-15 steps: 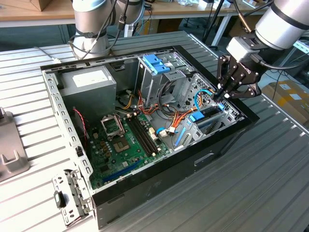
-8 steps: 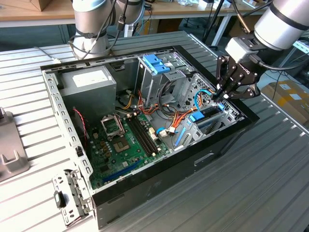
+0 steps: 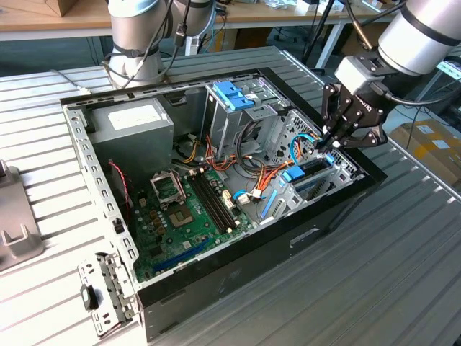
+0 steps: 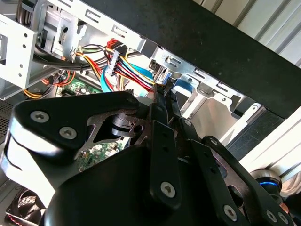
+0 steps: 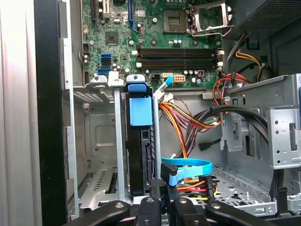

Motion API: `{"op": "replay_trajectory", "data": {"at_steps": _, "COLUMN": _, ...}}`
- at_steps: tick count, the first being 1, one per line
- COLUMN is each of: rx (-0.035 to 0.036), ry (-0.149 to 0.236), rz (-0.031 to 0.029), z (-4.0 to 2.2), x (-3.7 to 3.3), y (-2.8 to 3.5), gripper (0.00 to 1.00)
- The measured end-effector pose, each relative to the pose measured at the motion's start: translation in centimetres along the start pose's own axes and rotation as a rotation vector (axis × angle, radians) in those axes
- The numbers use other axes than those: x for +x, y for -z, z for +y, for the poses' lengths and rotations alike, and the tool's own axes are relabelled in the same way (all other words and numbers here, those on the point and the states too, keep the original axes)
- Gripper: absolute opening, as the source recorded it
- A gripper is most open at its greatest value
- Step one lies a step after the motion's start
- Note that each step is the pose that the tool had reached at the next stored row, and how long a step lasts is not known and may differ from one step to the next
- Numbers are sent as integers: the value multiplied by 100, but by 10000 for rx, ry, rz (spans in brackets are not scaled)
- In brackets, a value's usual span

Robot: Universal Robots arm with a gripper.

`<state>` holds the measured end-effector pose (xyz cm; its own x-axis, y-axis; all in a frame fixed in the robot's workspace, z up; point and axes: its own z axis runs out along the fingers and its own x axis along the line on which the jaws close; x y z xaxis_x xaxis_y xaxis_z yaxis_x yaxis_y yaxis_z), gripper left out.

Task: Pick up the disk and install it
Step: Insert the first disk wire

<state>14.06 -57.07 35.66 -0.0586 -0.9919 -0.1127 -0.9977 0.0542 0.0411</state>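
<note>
**Disk standing in its bay, gripper at its edge**

The open computer case (image 3: 216, 187) lies on its side on the slatted metal table (image 3: 403, 274), and everything here is easiest placed against the green circuit board (image 3: 194, 209) on its floor. The disk (image 5: 140, 155) stands on edge in a metal bay (image 5: 101, 146) just beside that board, its blue plastic tab (image 5: 140, 111) on the end nearest the board. The gripper (image 3: 333, 142) hangs over the far end of the disk from the board, at the case's black rim. In the first wrist view its fingertips (image 5: 154, 206) sit drawn nearly together right at the disk's edge; I cannot tell whether they pinch it or only touch. A bundle of coloured wires (image 5: 181, 125) and a blue flat cable (image 5: 188, 167) run alongside the disk, away from the bay wall
</note>
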Motion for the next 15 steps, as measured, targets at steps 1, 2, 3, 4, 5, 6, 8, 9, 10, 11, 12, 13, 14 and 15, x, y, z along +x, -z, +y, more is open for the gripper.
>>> {"op": "replay_trajectory", "data": {"at_steps": 1, "rx": 0, "ry": 0, "rz": 1, "z": 1, "x": 0, "y": 0, "gripper": 17}}
{"op": "replay_trajectory", "data": {"at_steps": 2, "rx": 0, "ry": 0, "rz": 0, "z": 3, "x": 0, "y": -2, "gripper": 17}}
{"op": "replay_trajectory", "data": {"at_steps": 3, "rx": 0, "ry": -1, "rz": 0, "z": 6, "x": 1, "y": -3, "gripper": 17}}
{"op": "replay_trajectory", "data": {"at_steps": 4, "rx": 0, "ry": 0, "rz": 0, "z": 7, "x": 1, "y": -4, "gripper": 17}}
{"op": "replay_trajectory", "data": {"at_steps": 5, "rx": 0, "ry": 0, "rz": 0, "z": 10, "x": 1, "y": -6, "gripper": 17}}
{"op": "replay_trajectory", "data": {"at_steps": 6, "rx": 0, "ry": 0, "rz": 0, "z": 11, "x": 1, "y": -8, "gripper": 17}}
{"op": "replay_trajectory", "data": {"at_steps": 8, "rx": 0, "ry": 0, "rz": 1, "z": 15, "x": 2, "y": -12, "gripper": 17}}
{"op": "replay_trajectory", "data": {"at_steps": 9, "rx": 0, "ry": -1, "rz": 1, "z": 19, "x": 3, "y": -16, "gripper": 17}}
{"op": "replay_trajectory", "data": {"at_steps": 10, "rx": 0, "ry": -1, "rz": 1, "z": 26, "x": 5, "y": -21, "gripper": 17}}
{"op": "replay_trajectory", "data": {"at_steps": 11, "rx": 0, "ry": 0, "rz": -1, "z": 37, "x": 8, "y": -25, "gripper": 17}}
{"op": "replay_trajectory", "data": {"at_steps": 12, "rx": 0, "ry": 0, "rz": -1, "z": 53, "x": 11, "y": -31, "gripper": 17}}
{"op": "replay_trajectory", "data": {"at_steps": 13, "rx": 0, "ry": 0, "rz": -1, "z": 61, "x": 13, "y": -33, "gripper": 17}}
{"op": "replay_trajectory", "data": {"at_steps": 14, "rx": 0, "ry": 0, "rz": 0, "z": 68, "x": 14, "y": -34, "gripper": 17}}
{"op": "replay_trajectory", "data": {"at_steps": 15, "rx": 0, "ry": 0, "rz": 2, "z": 72, "x": 15, "y": -36, "gripper": 17}}
